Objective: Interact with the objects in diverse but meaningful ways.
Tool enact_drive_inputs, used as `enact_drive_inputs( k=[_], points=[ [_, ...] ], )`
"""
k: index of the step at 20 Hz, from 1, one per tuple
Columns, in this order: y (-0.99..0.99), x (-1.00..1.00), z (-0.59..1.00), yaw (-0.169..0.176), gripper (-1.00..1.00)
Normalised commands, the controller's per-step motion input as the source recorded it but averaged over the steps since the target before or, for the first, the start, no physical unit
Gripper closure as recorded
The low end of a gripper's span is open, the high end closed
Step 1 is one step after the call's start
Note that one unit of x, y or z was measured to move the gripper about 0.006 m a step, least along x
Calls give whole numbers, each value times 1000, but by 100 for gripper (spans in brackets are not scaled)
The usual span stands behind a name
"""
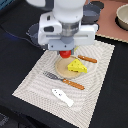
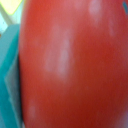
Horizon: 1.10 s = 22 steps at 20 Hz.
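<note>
One arm: the Panda's white wrist fills the upper middle of the exterior view, with the gripper pointing down over the far edge of the plate.
Jaws: hidden under the wrist housing in the exterior view; the tomato sits right at them and fills the wrist view, and they are clamped on it.
Tomato: red, round, smooth and glossy, with pale highlights; directly under the gripper, at the plate's far rim. Whether it rests on the plate or hangs above it cannot be told.
Plate: tan, round, on the mat's middle.
Cheese: yellow wedge with holes, on the plate's side toward the exterior view's right.
Knife: orange-brown handle, on the mat just beyond the cheese, apart from the plate.
Fork: grey tines, orange handle, lying along the plate's near rim.
Fish: white, flat, near the mat's near edge, well apart from the plate.
Mat: pale, striped, skewed on the black table.
Open room: bare mat toward the exterior view's left; bare table around the mat's near corner.
Pot: grey, partly behind the arm, off the mat.
Bowl: at the far corner on the exterior view's right.
</note>
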Motion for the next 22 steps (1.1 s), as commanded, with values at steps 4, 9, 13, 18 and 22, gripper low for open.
enact_drive_inputs(
  k=[4, 9, 13, 18, 22],
  points=[
    [-434, -492, 492, 2, 100],
    [-802, -461, 51, 0, 100],
    [-950, -264, 0, 0, 100],
    [-982, -88, -11, 0, 100],
    [-980, 16, -6, 1, 100]
  ],
)
